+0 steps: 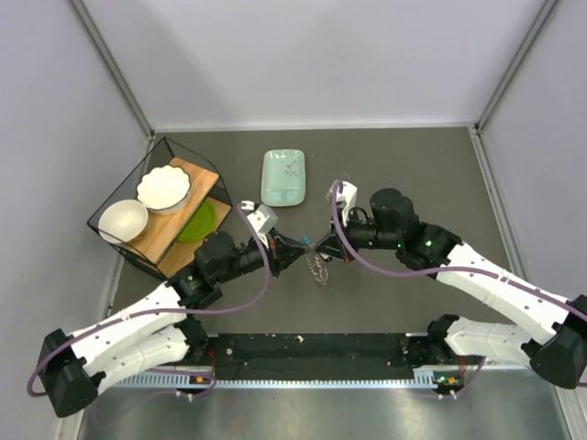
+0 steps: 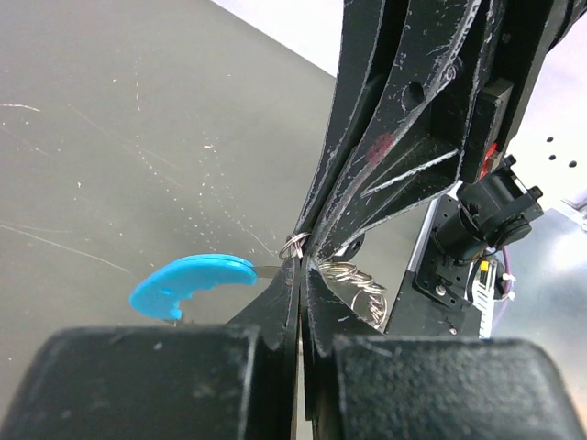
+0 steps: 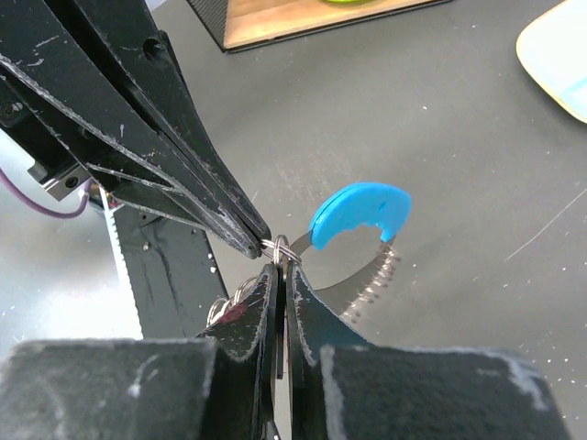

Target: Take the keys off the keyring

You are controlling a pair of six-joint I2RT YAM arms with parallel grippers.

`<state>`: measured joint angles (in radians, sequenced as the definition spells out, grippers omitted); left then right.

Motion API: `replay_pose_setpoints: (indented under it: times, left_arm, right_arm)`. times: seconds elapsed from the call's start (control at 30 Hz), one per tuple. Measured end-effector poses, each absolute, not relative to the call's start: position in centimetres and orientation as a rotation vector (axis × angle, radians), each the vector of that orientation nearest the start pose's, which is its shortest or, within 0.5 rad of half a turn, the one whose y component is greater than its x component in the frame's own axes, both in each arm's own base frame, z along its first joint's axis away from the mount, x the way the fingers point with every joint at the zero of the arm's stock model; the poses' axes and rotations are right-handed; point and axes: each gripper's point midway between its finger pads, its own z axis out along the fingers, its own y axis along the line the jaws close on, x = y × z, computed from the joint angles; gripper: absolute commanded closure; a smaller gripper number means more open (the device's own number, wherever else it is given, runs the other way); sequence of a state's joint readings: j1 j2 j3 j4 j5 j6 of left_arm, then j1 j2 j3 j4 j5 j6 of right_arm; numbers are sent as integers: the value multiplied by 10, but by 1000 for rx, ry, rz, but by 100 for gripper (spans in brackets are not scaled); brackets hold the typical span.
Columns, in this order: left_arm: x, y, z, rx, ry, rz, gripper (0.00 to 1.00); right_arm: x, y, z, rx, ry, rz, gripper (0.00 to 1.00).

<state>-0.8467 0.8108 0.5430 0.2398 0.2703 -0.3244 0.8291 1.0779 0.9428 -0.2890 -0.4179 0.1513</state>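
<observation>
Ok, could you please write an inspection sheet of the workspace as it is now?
Surface: dark grey table, finely scratched.
Job's things: keyring with blue tag, pinched mid-table; keys attached.
Clutter: pale green dish at back; wire basket at left holding wooden board, two white bowls, green plate.
Grippers: left gripper and right gripper both shut on the keyring.
Cables: purple cables along both arms.
Surroundings: pale walls on three sides.
</observation>
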Motion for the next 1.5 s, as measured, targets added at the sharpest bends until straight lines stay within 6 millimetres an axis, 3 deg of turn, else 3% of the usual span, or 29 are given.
replay_pose_setpoints:
  times: [0.37, 0.93, 1.17, 1.37, 1.47, 1.5]
  left_arm:
    - [177, -285, 248, 629, 1622, -1092, 100]
    - [170, -271, 267, 583, 1494, -1109, 100]
    - [166, -266, 301, 559, 1348, -1131, 100]
    - [169, -265, 298, 560, 1358, -1105, 100]
    - [172, -264, 288, 567, 1398, -1075, 89]
    - [173, -263, 284, 571, 1415, -1062, 81]
  right_arm:
    - [180, 298, 234, -931, 1909, 964, 100]
    - [177, 307, 243, -851, 1928, 1063, 100]
    - [179, 308, 219, -823, 2031, 1057, 100]
    - [179, 307, 217, -830, 2034, 1051, 100]
    - [177, 307, 217, -862, 2015, 1049, 100]
    - [177, 307, 218, -876, 2005, 1049, 100]
